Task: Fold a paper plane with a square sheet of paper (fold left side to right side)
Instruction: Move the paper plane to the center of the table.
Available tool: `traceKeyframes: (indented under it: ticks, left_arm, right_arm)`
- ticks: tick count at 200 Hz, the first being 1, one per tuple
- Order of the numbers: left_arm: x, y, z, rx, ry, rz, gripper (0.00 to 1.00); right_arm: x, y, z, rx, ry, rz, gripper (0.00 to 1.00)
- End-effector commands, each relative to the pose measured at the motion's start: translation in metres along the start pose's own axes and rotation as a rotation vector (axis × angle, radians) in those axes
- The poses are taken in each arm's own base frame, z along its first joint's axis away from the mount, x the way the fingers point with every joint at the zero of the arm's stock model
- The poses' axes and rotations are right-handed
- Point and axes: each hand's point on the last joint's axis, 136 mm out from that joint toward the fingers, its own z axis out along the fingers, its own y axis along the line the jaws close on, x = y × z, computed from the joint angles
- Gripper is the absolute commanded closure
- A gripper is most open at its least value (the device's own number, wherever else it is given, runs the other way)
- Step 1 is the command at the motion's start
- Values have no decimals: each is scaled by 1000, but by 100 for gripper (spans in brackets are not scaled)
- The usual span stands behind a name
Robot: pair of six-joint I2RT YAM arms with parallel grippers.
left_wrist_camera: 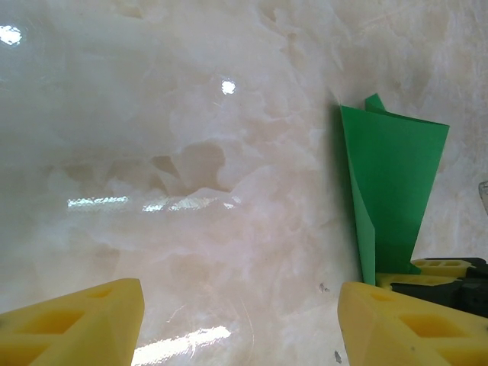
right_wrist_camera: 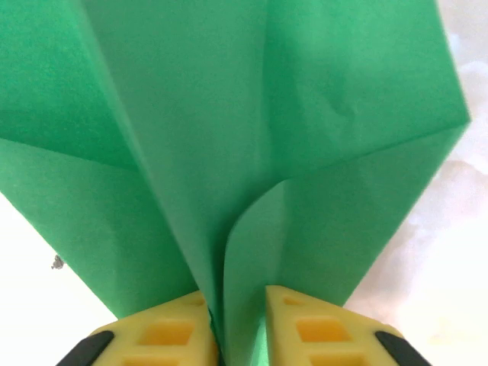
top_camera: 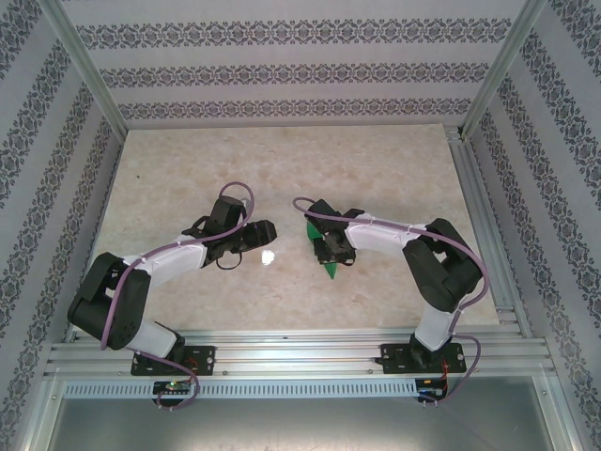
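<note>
Marble-look table with patterned wallpaper walls all round, so that's our stage. We see the green paper a bit right of the table's middle. In the overhead view it's mostly tucked under the right gripper, with a pointed green tip poking out toward the near edge and another bit showing on the far side.

From the right wrist camera, the paper shows folded layers with a crease running lengthwise, and a curled flap rising between the yellow fingers. The right gripper is clamped on the paper, fingers pressed in on either side of that raised fold (only a thin gap between them, and it's full of green).

The left gripper sits just left of the table's middle, apart from the paper. In its own camera the left gripper is spread wide, with nothing between its fingers but bare table. We can see the paper off to its right, one long edge looking lifted a little, with the right gripper's yellow fingertips at its lower end.
</note>
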Motion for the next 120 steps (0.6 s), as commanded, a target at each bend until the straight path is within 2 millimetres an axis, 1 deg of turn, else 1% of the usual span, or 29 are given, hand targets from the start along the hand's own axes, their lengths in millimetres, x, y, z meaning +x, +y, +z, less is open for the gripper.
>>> traceKeyframes:
  ticks: [1,35,50,70,83,96,108,120]
  left_arm:
    - [1,8,1,-13,10,2,31]
    - [1,5,0,-4,14,14,31]
    - [1,5,0,-4,14,16,31]
    - [1,3,-1,2,16,19,31]
    - [1,3,-1,2,14,21,31]
    - [1,2,-2,4,13,21,31]
    - [1,3,-2,1,16,20,31]
    - [2,3,-2,1,18,21,31]
  right_arm:
    - [-9,-1,0,11,-8,-6,85]
    - [-13,-2,-13,-6,-31,-22,94]
    - [-15,-2,-17,-20,-29,-34,96]
    - [-17,-2,-23,-13,-26,-50,95]
    - [-16,0,-20,-35,-24,-44,94]
    - [-13,3,-12,-70,-4,-25,93]
    - [-8,3,-3,-75,25,-14,92]
    - [-4,1,4,-64,52,-9,89]
